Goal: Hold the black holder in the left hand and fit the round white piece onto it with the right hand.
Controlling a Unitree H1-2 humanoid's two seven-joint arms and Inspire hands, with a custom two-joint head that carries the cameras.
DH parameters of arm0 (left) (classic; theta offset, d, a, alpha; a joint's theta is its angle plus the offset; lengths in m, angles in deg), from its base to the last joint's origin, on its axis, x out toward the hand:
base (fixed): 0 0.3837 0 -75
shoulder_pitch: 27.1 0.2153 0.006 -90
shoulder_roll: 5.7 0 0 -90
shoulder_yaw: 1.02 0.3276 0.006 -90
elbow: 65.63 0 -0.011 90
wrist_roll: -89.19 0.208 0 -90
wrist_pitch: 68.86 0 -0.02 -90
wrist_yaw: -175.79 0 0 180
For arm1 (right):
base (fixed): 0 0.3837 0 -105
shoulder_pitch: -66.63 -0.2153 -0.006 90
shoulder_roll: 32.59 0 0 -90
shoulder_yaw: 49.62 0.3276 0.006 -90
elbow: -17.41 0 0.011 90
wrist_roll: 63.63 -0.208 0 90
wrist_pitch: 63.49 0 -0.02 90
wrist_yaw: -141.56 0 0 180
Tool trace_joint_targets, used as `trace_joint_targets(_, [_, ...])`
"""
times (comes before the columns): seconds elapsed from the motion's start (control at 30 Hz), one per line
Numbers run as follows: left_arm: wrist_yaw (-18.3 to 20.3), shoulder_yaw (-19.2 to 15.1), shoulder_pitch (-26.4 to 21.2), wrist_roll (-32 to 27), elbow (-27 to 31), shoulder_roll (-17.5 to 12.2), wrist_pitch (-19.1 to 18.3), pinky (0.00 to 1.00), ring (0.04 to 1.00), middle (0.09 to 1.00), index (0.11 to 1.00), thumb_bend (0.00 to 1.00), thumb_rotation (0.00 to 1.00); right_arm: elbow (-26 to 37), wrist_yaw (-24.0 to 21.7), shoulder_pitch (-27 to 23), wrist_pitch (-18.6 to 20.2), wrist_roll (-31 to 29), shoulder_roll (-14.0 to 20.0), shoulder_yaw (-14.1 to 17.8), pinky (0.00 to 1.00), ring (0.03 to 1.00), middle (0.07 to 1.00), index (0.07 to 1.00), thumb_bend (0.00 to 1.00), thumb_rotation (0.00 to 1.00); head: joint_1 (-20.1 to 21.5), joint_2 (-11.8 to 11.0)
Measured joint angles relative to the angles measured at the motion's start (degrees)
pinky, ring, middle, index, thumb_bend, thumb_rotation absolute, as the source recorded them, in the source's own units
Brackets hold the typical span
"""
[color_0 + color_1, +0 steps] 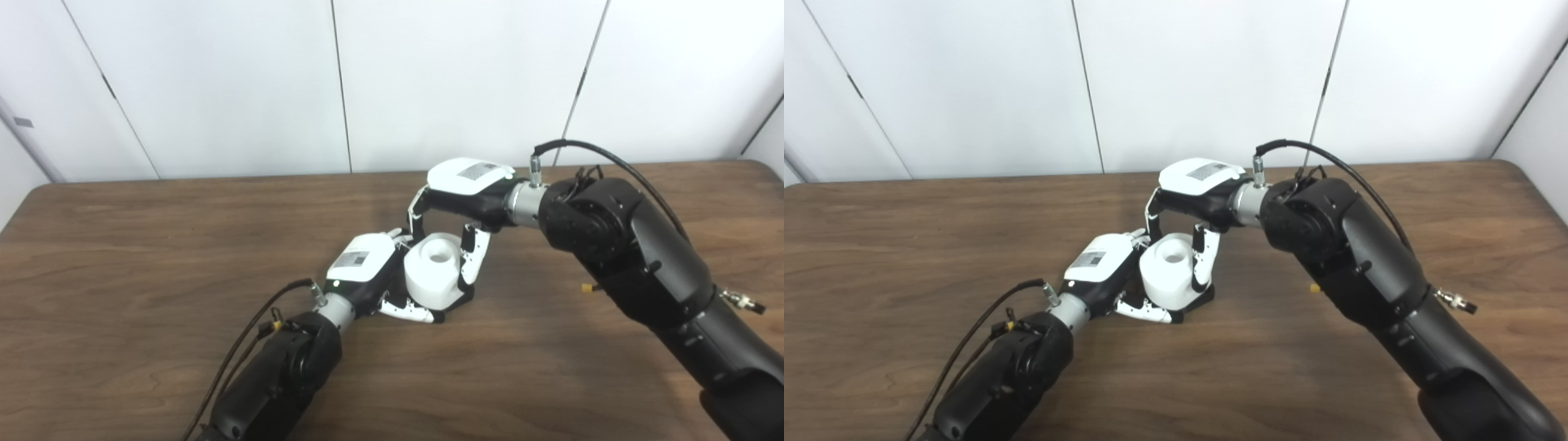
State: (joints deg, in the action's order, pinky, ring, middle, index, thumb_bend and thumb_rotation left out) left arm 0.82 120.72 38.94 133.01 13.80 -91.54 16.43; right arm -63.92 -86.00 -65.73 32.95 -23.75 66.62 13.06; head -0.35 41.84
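Note:
The round white piece (432, 272), a stubby cylinder with a hole in its top, stands at the middle of the table. It sits on the black holder (463, 299), of which only a dark edge shows under its lower right side. My left hand (366, 269) is closed around the base from the left, with its fingers (411, 312) curled under the front. My right hand (467, 191) reaches over from the right. Its fingers (419, 215) go down behind the white piece and its thumb (474, 256) rests on the piece's right side. The same shows in the right eye view (1167, 269).
The brown wooden table (153, 257) runs to a white panelled wall at the back. My right forearm (643, 263) crosses the right half of the table. A black cable (245, 343) hangs along my left forearm.

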Motion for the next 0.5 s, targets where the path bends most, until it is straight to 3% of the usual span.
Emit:
trace_joint_targets(0.3, [0.0,0.0,0.0,0.0,0.0,0.0,-0.1,0.95,0.953,0.877,0.482,0.52,0.06,0.0,0.5,0.2,-0.1,0.0,0.4,-0.1,0.84,0.847,0.795,0.491,0.52,0.15,0.0,0.2])
trace_joint_targets(0.37, [0.0,0.0,0.0,0.0,0.0,0.0,-0.1,0.94,0.948,0.877,0.481,0.52,0.06,0.1,0.3,0.2,0.3,0.1,0.4,-0.1,0.83,0.879,0.865,0.775,0.80,0.19,0.0,0.2])
trace_joint_targets(0.5, [0.0,0.0,-0.1,0.0,0.0,0.0,0.0,0.93,0.937,0.874,0.481,0.52,0.06,0.6,-2.7,0.7,2.3,0.0,0.7,-0.8,0.84,0.918,0.935,0.955,0.88,0.18,0.2,0.1])
